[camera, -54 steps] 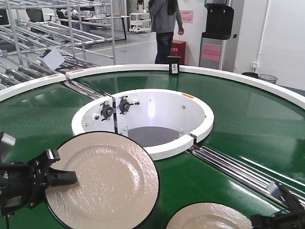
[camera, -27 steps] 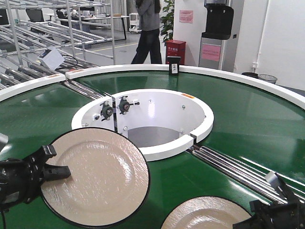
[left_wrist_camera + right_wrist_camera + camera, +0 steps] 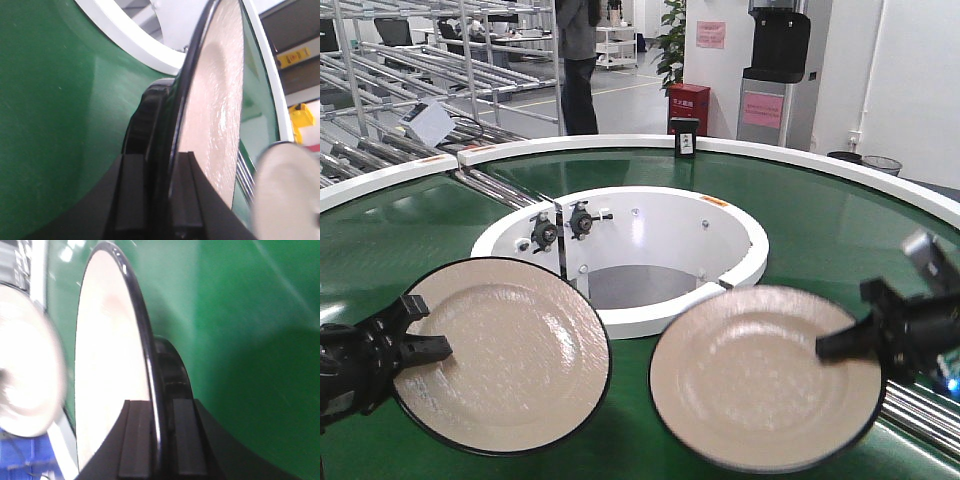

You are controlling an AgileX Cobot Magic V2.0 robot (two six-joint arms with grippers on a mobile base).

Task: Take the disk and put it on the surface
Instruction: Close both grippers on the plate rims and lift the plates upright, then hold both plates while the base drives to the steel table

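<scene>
Well, both of my grippers are clamped on plates. My left gripper (image 3: 428, 350) pinches the left disk (image 3: 510, 350) by its left edge. In the left wrist view the black fingers (image 3: 131, 197) sit on either side of the thin dark rim. My right gripper (image 3: 832, 345) bites the right disk (image 3: 755, 375) at its right edge the same way, with the rim sandwiched between two flat black pads (image 3: 136, 440).

Both disks are round and shallow, glazed cream with a faintly rippled shine and a narrow black border. Both are tilted with their faces toward the front camera, over the smooth green belt (image 3: 840, 230). A strip of green shows between their near edges, so they are apart.

Behind them, each disk's upper edge overlaps the white ring (image 3: 755, 255) of the central well in view. Steel rollers (image 3: 920, 410) lie beneath my right wrist. Wide bare green stretches to the right and rear.
</scene>
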